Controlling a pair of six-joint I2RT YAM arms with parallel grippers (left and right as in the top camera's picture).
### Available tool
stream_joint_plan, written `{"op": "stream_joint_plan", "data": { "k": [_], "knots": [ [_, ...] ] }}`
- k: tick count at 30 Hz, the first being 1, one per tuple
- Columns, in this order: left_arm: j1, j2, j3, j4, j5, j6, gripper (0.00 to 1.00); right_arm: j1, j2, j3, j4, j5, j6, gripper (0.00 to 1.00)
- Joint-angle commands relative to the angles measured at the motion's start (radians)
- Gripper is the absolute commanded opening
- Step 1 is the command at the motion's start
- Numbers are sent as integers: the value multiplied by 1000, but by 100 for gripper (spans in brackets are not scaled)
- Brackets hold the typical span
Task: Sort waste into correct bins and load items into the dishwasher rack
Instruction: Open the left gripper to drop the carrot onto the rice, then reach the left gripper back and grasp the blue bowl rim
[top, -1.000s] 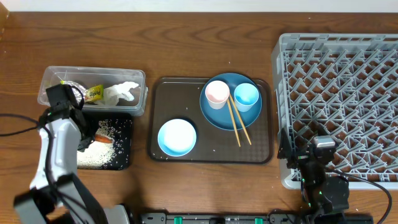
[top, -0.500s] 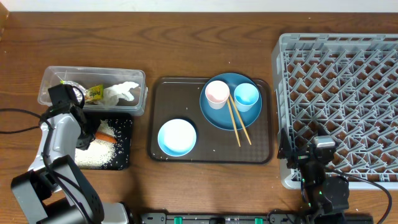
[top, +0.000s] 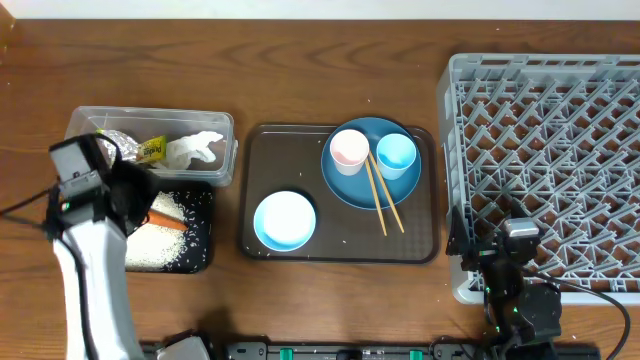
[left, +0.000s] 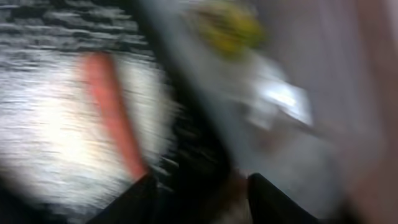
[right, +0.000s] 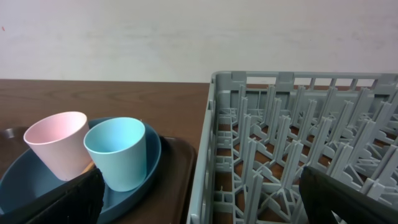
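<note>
The clear tub (top: 225, 150) holds crumpled foil (top: 118, 146) with a yellow-green wrapper (top: 152, 150) and a white tissue (top: 196, 148). The black tray (top: 203, 232) holds rice (top: 150, 247) and the carrot (top: 165, 221). My left gripper (top: 133, 196) hovers over the tray's back left, open and empty. The left wrist view is blurred, with the carrot (left: 112, 118), rice (left: 43, 130) and wrapper (left: 230, 25). My right gripper (top: 510, 243) is open at the front-left corner of the grey rack (top: 545, 150). The pink cup (top: 349, 150), light blue cup (top: 396, 154) and chopsticks (top: 383, 200) sit on the blue plate (top: 355, 190), with the bowl (top: 285, 220) beside it.
The brown serving tray (top: 345, 248) holds the plate and bowl between the bins and the rack. The right wrist view shows the pink cup (right: 56, 146), light blue cup (right: 118, 152) and the rack's wall (right: 214, 149) between my fingers (right: 202, 205).
My left arm has risen and turned above the black tray. The carrot stays in the tray. The right arm has not moved.
</note>
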Motion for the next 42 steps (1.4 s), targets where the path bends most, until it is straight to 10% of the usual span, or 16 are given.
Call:
{"op": "stream_joint_plan", "data": {
  "k": [1, 12, 16, 42],
  "knots": [
    [-69, -111, 23, -48, 282, 96, 50, -16, -5, -1, -4, -3, -11, 99],
    [-425, -183, 21, -90, 243, 103, 59, -16, -5, -1, -4, -3, -11, 99],
    [-542, -161, 21, -79, 243, 103, 97, -16, -5, -1, -4, -3, -11, 99],
    [-688, 138, 20, 47, 145, 144, 98, -16, -5, -1, -4, -3, -11, 99]
  ]
}}
